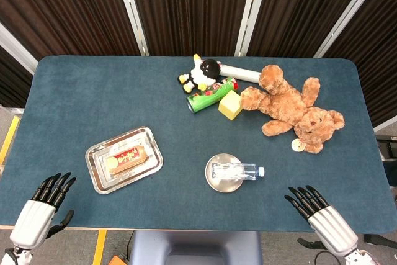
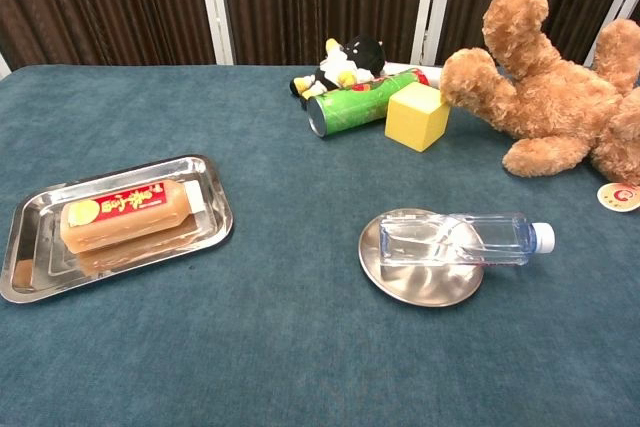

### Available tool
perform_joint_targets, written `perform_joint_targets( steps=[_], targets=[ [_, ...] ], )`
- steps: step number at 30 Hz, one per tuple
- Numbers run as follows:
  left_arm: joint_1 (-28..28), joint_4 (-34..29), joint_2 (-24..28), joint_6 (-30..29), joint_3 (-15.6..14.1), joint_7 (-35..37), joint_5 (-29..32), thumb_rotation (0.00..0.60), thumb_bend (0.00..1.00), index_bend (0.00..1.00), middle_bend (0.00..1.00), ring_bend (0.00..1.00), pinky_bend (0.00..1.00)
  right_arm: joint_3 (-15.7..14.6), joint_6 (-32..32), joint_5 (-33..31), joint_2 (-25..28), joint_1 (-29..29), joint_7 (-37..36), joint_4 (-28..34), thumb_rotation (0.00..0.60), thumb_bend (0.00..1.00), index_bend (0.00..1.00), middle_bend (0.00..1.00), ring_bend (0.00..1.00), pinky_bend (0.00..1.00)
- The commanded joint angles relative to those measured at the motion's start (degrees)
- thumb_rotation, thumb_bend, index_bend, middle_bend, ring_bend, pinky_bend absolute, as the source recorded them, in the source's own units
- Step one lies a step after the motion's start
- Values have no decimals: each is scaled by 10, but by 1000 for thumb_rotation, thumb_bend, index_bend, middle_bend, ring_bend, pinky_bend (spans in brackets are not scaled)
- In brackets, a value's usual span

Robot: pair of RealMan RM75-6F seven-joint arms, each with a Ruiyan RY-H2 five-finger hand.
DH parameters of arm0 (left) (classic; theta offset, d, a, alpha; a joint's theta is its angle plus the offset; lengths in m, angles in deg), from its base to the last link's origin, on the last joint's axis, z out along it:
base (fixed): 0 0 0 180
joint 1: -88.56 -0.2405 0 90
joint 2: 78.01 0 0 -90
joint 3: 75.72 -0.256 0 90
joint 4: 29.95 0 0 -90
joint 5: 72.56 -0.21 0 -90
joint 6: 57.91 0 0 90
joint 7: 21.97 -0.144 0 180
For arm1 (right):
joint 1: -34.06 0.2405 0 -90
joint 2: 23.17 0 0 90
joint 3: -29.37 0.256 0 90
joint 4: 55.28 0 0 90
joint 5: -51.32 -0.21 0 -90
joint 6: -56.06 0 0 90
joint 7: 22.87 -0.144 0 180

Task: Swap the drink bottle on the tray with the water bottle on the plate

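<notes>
An orange drink bottle with a red label lies on its side in a rectangular metal tray at the left. A clear water bottle with a white cap lies across a round metal plate near the middle. My left hand hovers at the table's near left corner, fingers spread, empty. My right hand is at the near right edge, fingers spread, empty. Neither hand shows in the chest view.
At the back stand a brown teddy bear, a yellow block, a green can lying down, a black-and-white plush toy and a white tube.
</notes>
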Motion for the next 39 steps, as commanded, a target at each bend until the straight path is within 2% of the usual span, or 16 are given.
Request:
perform_joint_targets(
  steps=[1, 10, 17, 23, 29, 39],
  targets=[
    [1, 0, 0, 1, -1, 1, -2, 600, 375, 0, 22, 0, 129, -1, -2, 1, 1, -2, 1, 0, 600, 228, 0, 0, 0, 0],
    [30, 16, -34, 20, 0, 45, -27, 600, 362, 0, 11, 0, 129, -2, 0, -1, -2, -5, 9, -2, 600, 228, 0, 0, 0, 0],
    [89, -10, -72, 92, 36, 37, -9, 600, 352, 0, 0, 0, 119, 0, -47, 10, 8, -19, -7, -4, 600, 228, 0, 0, 0, 0],
    [136, -23, -112, 169, 74, 3, 44, 600, 335, 0, 0, 0, 108, 4, -69, 8, 10, -30, -11, -5, 600, 227, 0, 0, 0, 0],
    [174, 20, -154, 246, 106, -27, 121, 600, 331, 0, 0, 0, 82, 0, -57, 20, 1, -29, 2, -9, 600, 228, 0, 0, 0, 0],
    [213, 82, -187, 311, 124, -19, 186, 600, 329, 0, 0, 0, 93, 5, -27, 4, -4, -26, 25, 1, 600, 228, 0, 0, 0, 0]
  ],
)
